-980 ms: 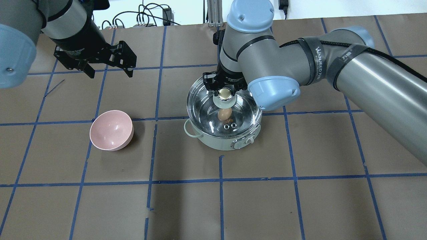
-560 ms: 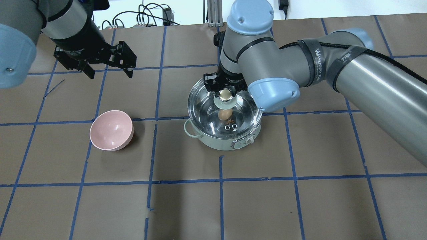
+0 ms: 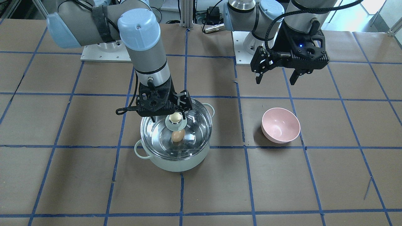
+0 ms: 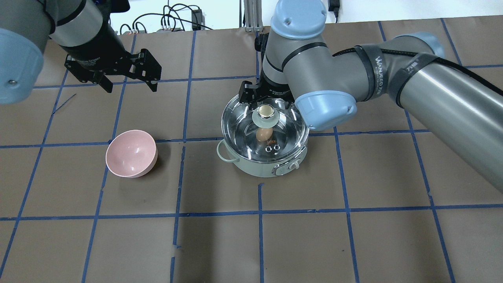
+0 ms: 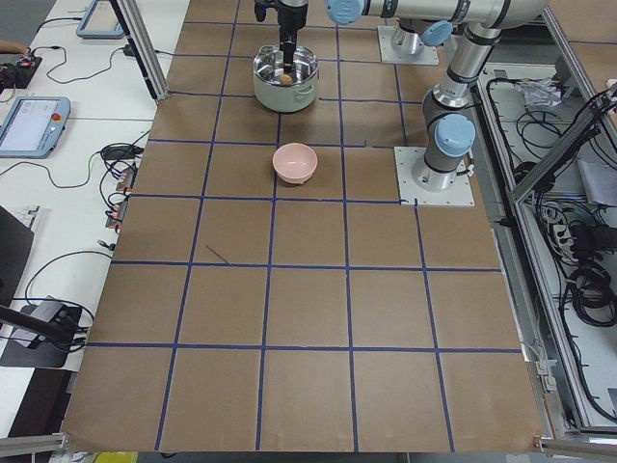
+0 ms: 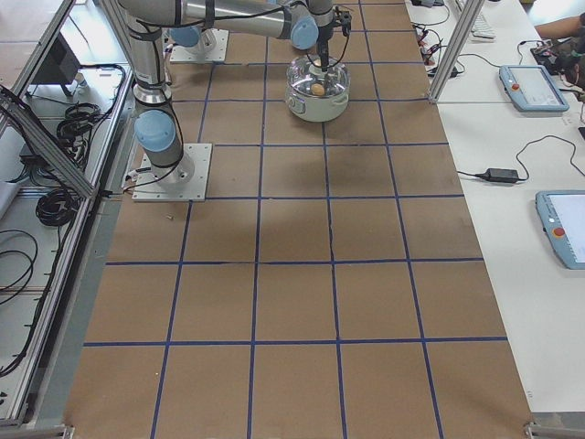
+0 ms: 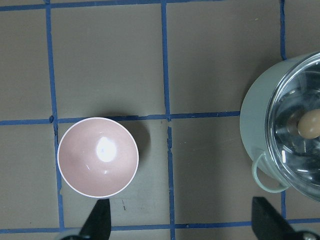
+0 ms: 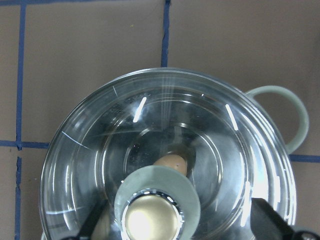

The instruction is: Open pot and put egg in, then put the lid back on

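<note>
The black two-finger right gripper (image 3: 171, 111) is pointed straight down from the grey blue-capped right arm (image 4: 412, 86), which is extended with the wrist bent downward; the jaws are spread wide. The black two-finger left gripper (image 3: 276, 78) is suspended, raised, on the grey left arm (image 4: 78, 23), likewise pointed down with jaws spread wide.

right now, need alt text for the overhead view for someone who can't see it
A glass lid sits on a mint-green pot with a brown egg visible inside, and the right gripper is open around the lid's knob. To the left sit a pink bowl and, farther back, the open left gripper above the blue-gridded brown table.
</note>
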Tool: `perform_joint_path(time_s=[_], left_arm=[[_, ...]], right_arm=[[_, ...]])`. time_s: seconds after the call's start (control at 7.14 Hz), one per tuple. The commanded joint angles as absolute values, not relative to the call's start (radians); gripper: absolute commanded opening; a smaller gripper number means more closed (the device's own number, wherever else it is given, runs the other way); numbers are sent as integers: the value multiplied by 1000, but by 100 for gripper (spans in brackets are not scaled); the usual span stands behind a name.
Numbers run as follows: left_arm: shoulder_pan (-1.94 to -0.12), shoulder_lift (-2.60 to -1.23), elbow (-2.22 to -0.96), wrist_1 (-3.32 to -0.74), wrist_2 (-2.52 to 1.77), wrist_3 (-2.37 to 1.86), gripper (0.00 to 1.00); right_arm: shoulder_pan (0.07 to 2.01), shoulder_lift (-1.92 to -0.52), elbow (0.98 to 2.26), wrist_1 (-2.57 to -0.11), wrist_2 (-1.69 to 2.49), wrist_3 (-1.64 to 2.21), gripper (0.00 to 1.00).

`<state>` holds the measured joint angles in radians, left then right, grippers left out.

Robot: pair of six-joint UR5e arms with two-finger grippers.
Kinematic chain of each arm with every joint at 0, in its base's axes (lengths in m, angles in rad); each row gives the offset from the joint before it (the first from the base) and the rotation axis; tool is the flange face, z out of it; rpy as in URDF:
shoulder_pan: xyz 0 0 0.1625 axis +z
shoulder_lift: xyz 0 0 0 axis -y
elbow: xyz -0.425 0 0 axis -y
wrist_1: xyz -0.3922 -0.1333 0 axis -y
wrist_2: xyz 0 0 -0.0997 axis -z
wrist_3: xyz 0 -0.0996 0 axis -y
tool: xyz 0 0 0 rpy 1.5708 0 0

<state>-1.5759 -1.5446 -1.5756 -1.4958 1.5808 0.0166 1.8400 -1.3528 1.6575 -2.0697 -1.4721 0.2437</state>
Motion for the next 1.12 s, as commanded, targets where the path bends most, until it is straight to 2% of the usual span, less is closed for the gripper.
perform_joint_path(time_s=[0.0, 0.28, 0.56, 0.98], left_arm=[[-1575, -1545, -1575, -1500, 1582, 6, 100], [-1574, -1545, -1577, -1496, 1569, 26, 100], [-1575, -1545, -1577, -1496, 1581, 22, 100], [-1574, -1545, -1577, -1497, 1569, 26, 100]], right_arm=[[1713, -1431, 1646, -1993, -1462, 128, 100], [1631, -1552, 1651, -1845, -1477, 60, 100], [1628, -1626, 1657, -1770, -1531, 58, 100], [1635, -1632, 1689, -1764, -1529, 58, 100]])
